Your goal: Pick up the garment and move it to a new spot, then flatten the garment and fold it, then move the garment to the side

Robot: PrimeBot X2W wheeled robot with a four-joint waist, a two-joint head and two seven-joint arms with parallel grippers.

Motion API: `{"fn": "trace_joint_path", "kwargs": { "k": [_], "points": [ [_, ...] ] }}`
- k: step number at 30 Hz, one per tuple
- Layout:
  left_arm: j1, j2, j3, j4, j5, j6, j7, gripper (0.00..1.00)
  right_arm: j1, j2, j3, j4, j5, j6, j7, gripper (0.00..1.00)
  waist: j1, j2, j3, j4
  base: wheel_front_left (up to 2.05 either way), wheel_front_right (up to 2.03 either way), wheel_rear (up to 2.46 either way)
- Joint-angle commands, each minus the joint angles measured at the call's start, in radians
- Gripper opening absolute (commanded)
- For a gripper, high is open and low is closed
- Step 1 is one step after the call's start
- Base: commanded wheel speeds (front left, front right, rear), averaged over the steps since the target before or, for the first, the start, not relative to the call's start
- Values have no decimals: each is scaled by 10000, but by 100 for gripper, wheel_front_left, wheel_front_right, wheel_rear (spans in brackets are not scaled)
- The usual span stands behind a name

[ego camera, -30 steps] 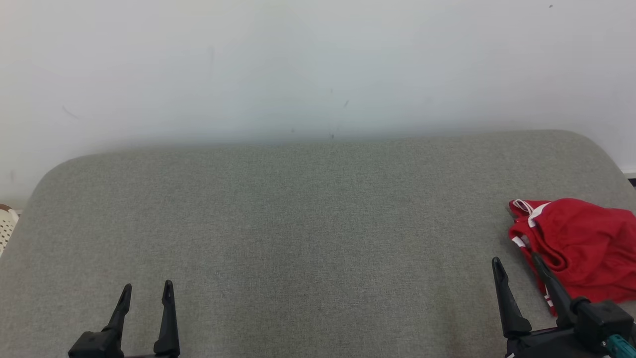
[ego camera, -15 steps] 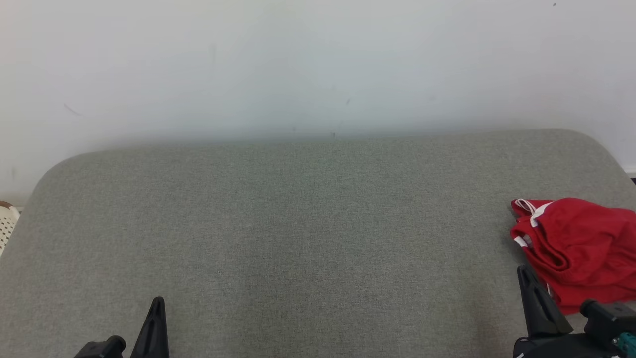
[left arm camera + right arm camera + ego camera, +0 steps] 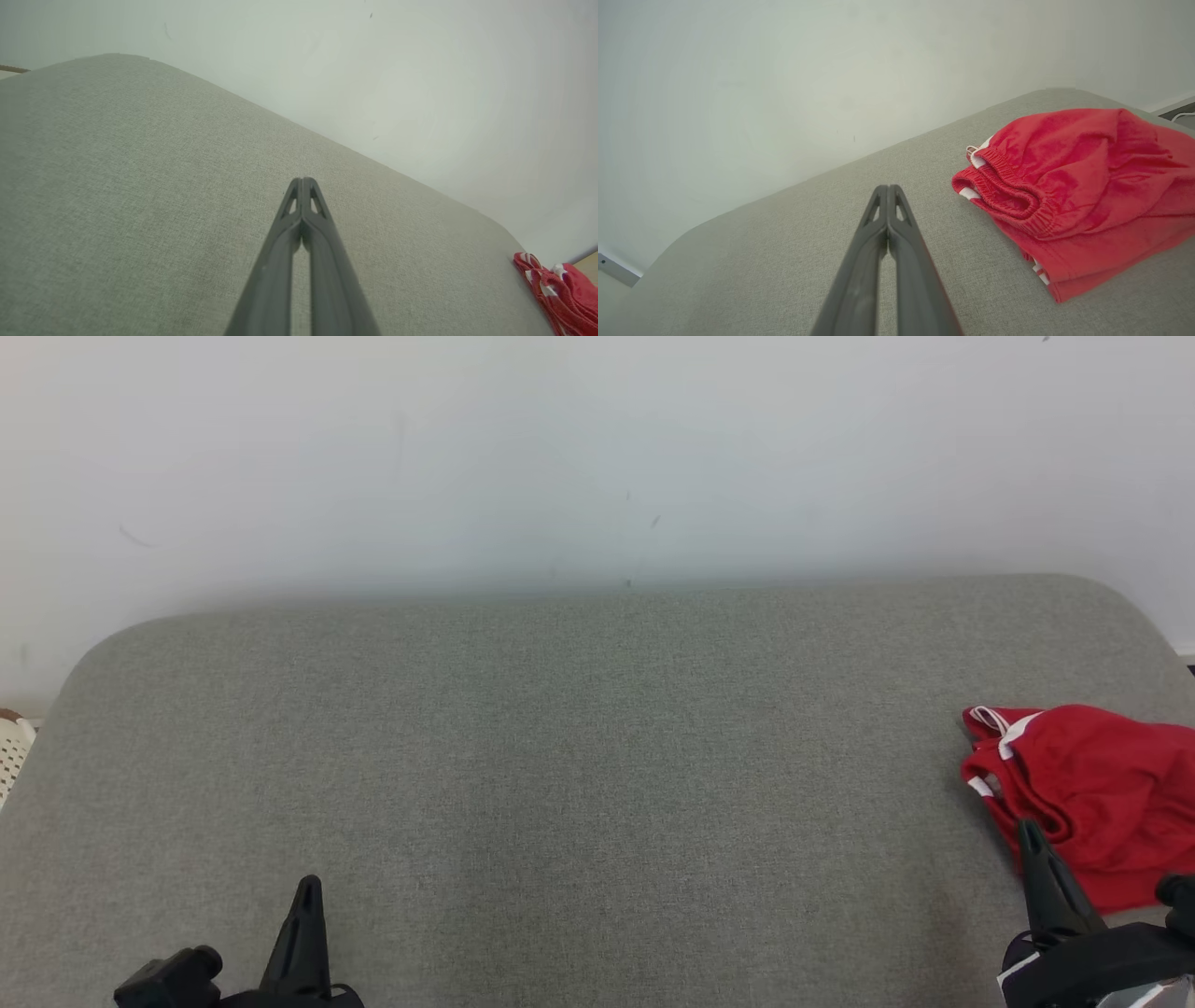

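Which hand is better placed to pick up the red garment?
The right hand, likely. Its shut fingers point just beside the red garment at the right end of the grey cushion, while the left hand, also shut, sits far across the cushion. It would need to open first.

Slim dark-grey fingers (image 3: 864, 261) with triangular cut-outs near the tips

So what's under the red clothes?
The red garment lies on the grey padded surface. Whether anything else hides beneath it cannot be seen; the cloth covers that spot.
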Motion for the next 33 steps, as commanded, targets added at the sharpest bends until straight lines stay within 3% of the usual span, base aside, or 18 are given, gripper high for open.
{"fn": "trace_joint_path", "kwargs": {
  "k": [1, 33],
  "points": [
    [-367, 13, 78, -58, -405, -85, 2, 0, -359, -64, -170, -46, 390, 1, 120, 0, 0, -1, 8, 1, 0, 0, 0],
    [-1124, -552, 131, 429, -4385, -1020, 54, 0, -1376, -193, -1469, 1019, 4471, 0, 1763, 0, 0, -1, 181, 16, 0, 0, 0]
  ]
}}
